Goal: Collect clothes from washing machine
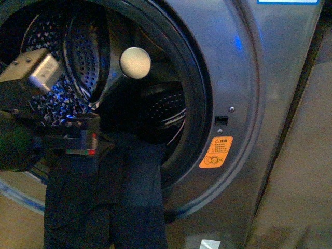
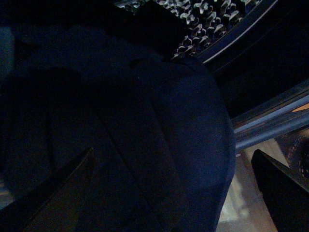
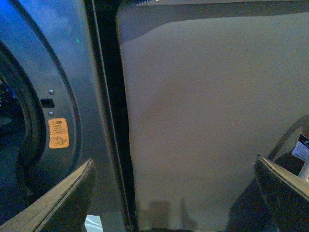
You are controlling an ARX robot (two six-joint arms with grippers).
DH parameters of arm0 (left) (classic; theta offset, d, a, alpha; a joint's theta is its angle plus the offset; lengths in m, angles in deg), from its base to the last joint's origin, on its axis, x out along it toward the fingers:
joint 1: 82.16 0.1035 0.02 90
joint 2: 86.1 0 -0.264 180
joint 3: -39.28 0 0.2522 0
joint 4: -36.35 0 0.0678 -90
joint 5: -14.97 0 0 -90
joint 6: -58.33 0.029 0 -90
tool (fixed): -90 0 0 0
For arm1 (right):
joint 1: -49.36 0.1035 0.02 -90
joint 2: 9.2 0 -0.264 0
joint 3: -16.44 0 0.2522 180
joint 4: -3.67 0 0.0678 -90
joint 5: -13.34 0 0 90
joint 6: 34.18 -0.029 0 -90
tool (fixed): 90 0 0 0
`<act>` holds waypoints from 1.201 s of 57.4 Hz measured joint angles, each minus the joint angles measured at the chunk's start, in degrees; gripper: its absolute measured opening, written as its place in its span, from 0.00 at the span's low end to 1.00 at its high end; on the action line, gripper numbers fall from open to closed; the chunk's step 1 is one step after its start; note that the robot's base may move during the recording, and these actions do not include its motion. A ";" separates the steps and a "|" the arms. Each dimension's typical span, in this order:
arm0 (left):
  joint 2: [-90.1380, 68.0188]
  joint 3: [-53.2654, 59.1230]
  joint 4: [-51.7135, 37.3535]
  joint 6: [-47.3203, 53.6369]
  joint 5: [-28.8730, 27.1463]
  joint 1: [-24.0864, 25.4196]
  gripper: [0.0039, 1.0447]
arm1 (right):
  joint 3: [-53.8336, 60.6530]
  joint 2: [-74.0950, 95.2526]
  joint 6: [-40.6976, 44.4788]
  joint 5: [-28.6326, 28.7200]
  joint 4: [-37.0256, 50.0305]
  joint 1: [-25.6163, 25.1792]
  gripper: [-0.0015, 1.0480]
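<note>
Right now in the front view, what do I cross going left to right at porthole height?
left gripper → white knob → orange warning sticker → beige surface. Hanging dark garment skipped: it overlaps gripper.

From where I stand, the washing machine's (image 1: 259,83) porthole is crowded. The left arm (image 1: 31,98) fills it from about 8 to 10 o'clock, and the clothes (image 1: 129,192) drape over the rim at 6. A steel rib carrying a white knob (image 1: 135,63) juts in near 12. Room remains from 2 to 4 o'clock, though it looks dim there. Beyond the cabinet's right edge, the beige surface (image 3: 203,121) lies open.
</note>
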 joint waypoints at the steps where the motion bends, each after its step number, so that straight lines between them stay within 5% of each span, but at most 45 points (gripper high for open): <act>1: -0.59 -0.46 0.00 0.11 -0.24 -0.15 0.94 | 0.00 0.00 0.00 0.00 0.00 0.00 0.93; 43: -21.73 -18.58 3.45 1.73 -4.44 -2.86 0.94 | 0.00 0.00 0.00 0.00 0.00 0.00 0.93; 69: -26.49 -21.55 7.82 5.81 -11.61 0.90 0.94 | 0.00 0.00 0.02 0.00 0.00 0.00 0.93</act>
